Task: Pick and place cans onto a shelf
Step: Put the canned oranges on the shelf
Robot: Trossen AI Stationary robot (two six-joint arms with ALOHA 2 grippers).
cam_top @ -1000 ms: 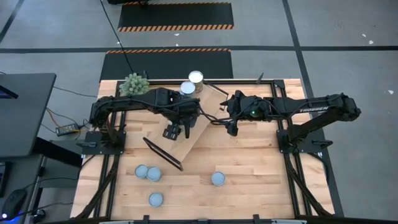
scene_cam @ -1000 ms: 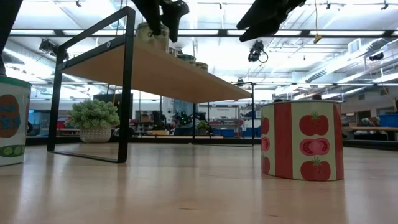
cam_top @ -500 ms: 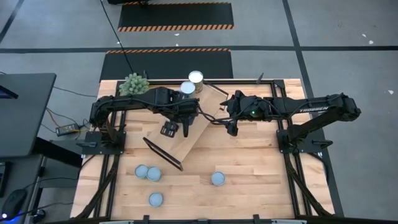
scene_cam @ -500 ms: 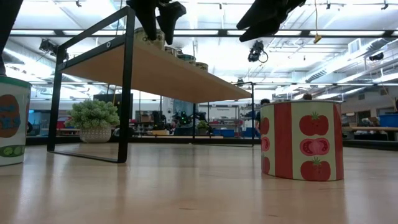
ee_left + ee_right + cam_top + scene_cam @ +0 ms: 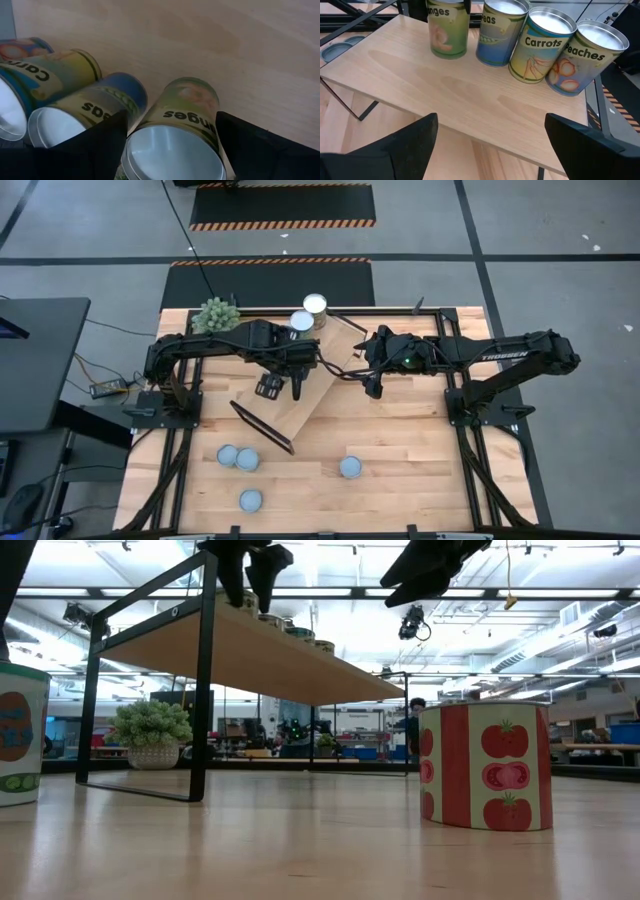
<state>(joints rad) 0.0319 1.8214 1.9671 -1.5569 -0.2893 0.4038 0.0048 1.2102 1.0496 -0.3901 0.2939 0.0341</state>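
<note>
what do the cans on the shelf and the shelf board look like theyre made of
The four labelled cylindrical cans look like metal: shiny silvery rims and lids, wrapped in glossy printed paper labels. The long pale shelf board looks like light wood with visible grain, matte, possibly laminate; its thin frame ends look like black metal.

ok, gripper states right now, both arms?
Left gripper: open, fingers either side of the oranges can on the shelf, not gripping it.
Right gripper: open, empty, facing the shelf.
</note>
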